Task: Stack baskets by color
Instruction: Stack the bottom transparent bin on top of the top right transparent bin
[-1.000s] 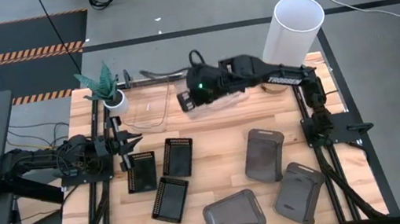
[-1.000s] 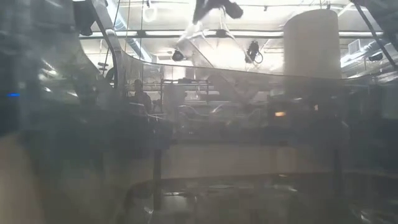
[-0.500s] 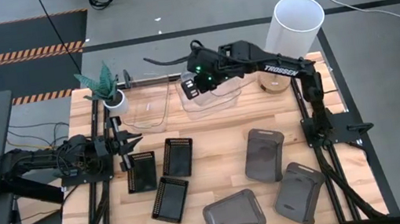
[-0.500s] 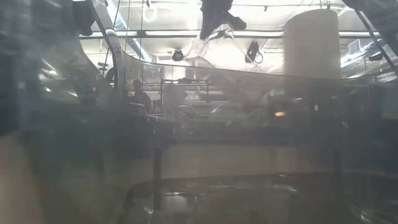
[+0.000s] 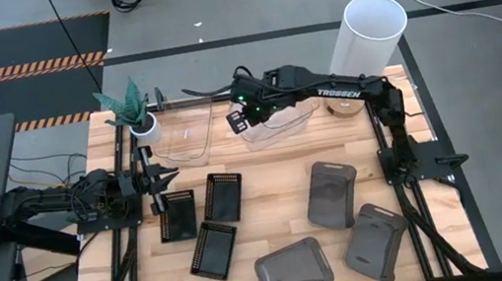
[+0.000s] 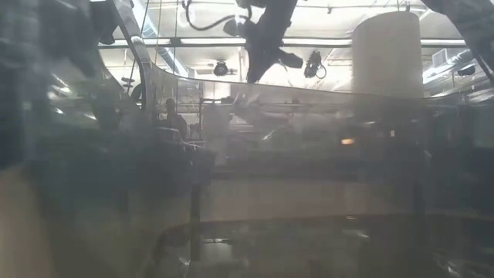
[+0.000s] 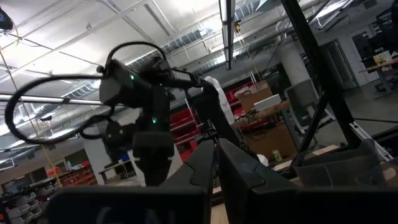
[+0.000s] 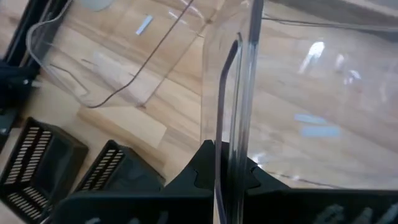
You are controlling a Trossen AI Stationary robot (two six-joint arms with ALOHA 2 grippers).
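Across the wooden table [image 5: 267, 183]: three small black perforated baskets [image 5: 212, 202] front-left, three smoky grey translucent bins [image 5: 331, 193] front-right, empty. Rear centre, right gripper [image 5: 246, 121] pinched tight on the rim of a large clear bin [image 5: 281, 126], lifted beside another clear bin [image 5: 182, 143]. Left gripper [image 5: 159, 180] closed, empty, left edge.

Bare table [image 5: 266, 173] lies open between black baskets [image 5: 205, 222] and grey baskets [image 5: 339, 227].

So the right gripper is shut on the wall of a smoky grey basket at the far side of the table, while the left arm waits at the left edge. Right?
Not quite: the right gripper is shut on the wall of a clear basket, not a grey one, as the right wrist view shows. It is at the far side, and the left gripper does wait at the left edge.
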